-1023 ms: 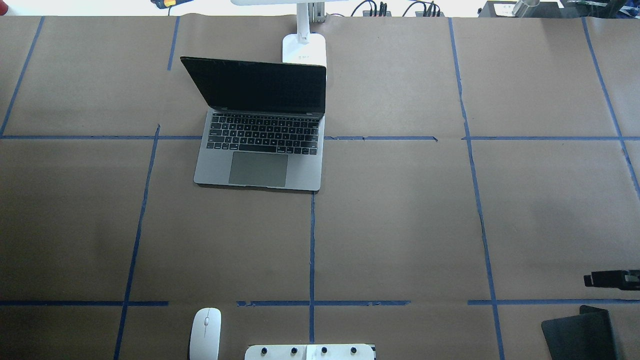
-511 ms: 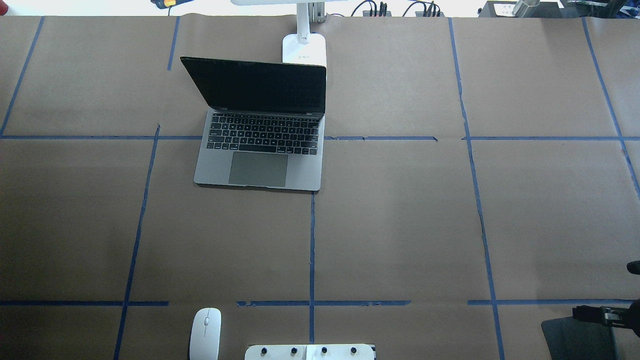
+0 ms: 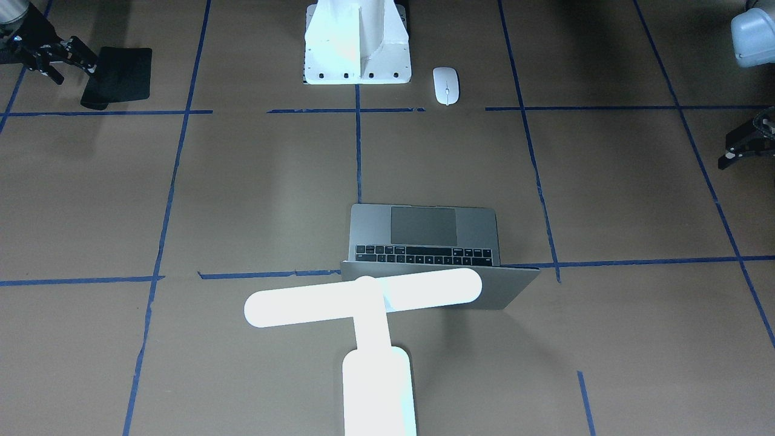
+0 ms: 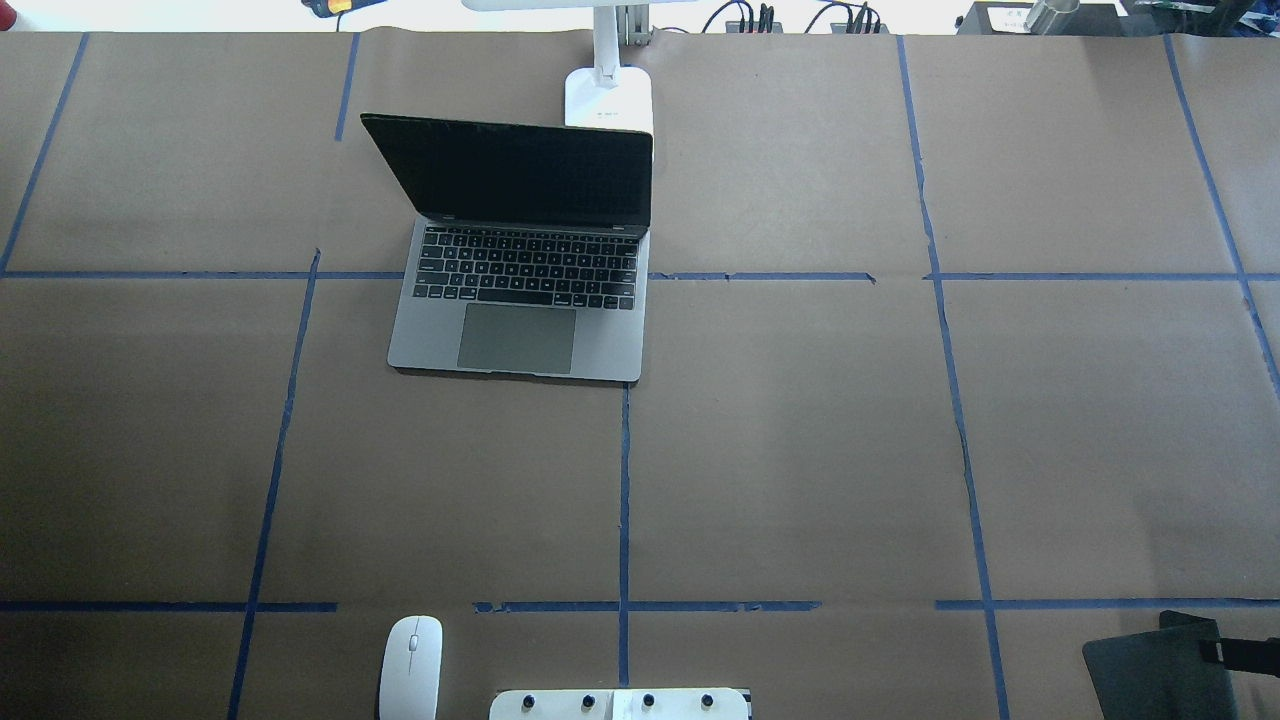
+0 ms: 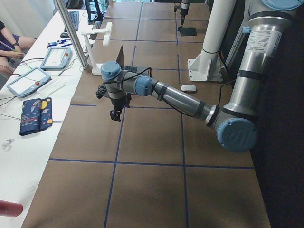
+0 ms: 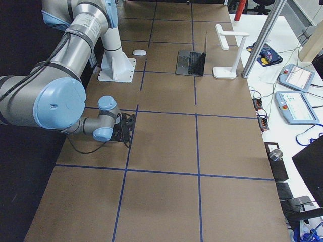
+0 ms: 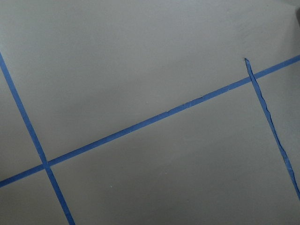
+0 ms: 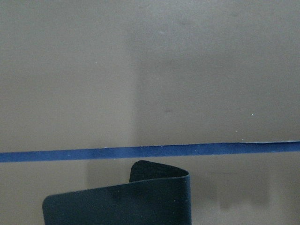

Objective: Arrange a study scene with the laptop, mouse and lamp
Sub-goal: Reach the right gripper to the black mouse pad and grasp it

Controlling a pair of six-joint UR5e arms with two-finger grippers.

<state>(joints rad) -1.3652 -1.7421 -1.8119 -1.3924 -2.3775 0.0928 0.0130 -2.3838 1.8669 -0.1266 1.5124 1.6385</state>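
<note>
The grey laptop stands open left of the table's middle, its screen dark; it also shows in the front view. The white lamp stands right behind the laptop's lid, with its base at the far edge. The white mouse lies near the robot's base, apart from the laptop, and shows in the front view. My right gripper hangs low at the black mat's outer edge and looks open and empty. My left gripper hovers over bare paper far to the left, open and empty.
A black mat with a curled-up corner lies at the near right; the right wrist view shows it. The white pedestal with bolt holes stands at the near middle. Blue tape lines grid the brown paper.
My right gripper has moved toward the robot's side and outward, from beyond the tape line to the black mat's right edge. The laptop, mouse and lamp have not moved.
</note>
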